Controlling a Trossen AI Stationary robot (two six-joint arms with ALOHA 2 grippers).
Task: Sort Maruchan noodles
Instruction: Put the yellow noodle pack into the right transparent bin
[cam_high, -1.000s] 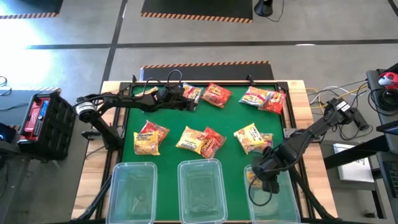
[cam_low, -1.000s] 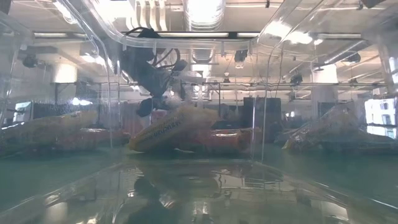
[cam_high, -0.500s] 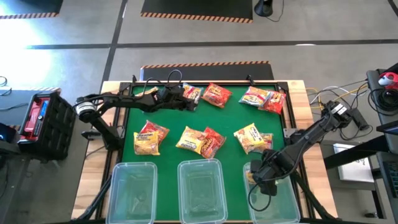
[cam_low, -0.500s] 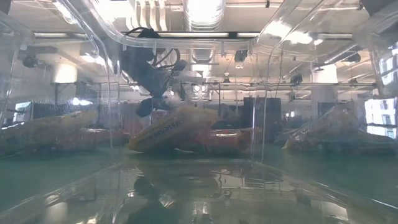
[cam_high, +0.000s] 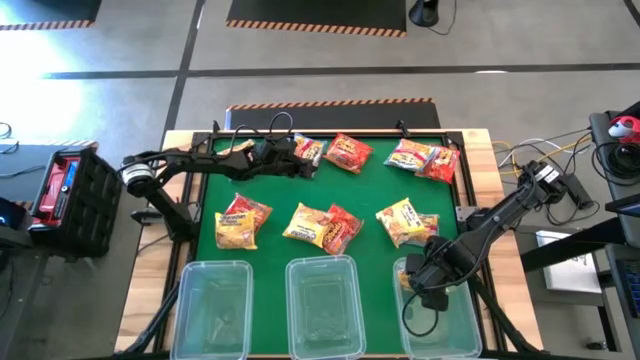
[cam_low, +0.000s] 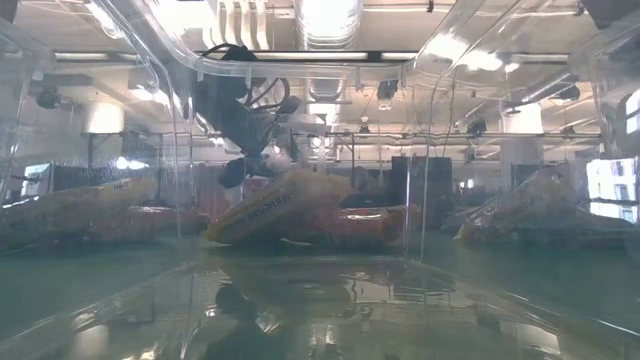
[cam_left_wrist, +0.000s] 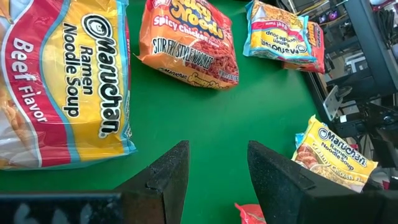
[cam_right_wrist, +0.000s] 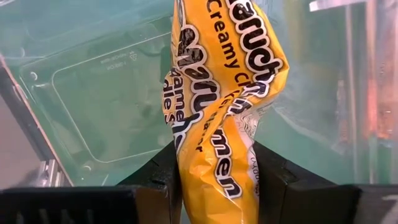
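Since a second earlier the right gripper (cam_high: 418, 283) had dipped a little over the right-hand bin (cam_high: 462, 318), while the left arm and every loose packet had kept their places. Its fingers (cam_right_wrist: 158, 180) were clamped on a yellow creamy-chicken packet (cam_right_wrist: 221, 118), which stood on end between them, crumpled and twisted, above the bin's clear floor. In the high view only a scrap of yellow showed at the gripper, so I cannot tell whether the packet touched the bin.

Three clear bins sat in a row along the near edge of the green worktop (cam_high: 370, 190). The left bin (cam_high: 212, 308) and the middle bin (cam_high: 322, 306) showed nothing inside.

The left gripper (cam_high: 300, 160) rested low over the far part of the worktop, its fingers (cam_left_wrist: 165, 180) parted with only green surface between them, holding nothing. Just beside it lay a beef-flavour packet (cam_left_wrist: 59, 81), yellow with a red band, and an orange spicy-chicken packet (cam_left_wrist: 189, 40) lay a little farther on.

The other packets lay flat and crinkly: a yellow one overlapping a red one (cam_high: 243, 220) toward the left, a yellow one overlapping a red one (cam_high: 325, 226) in the middle, two more (cam_high: 407, 222) to the right, and a mixed pair (cam_high: 425, 159) at the far right corner.
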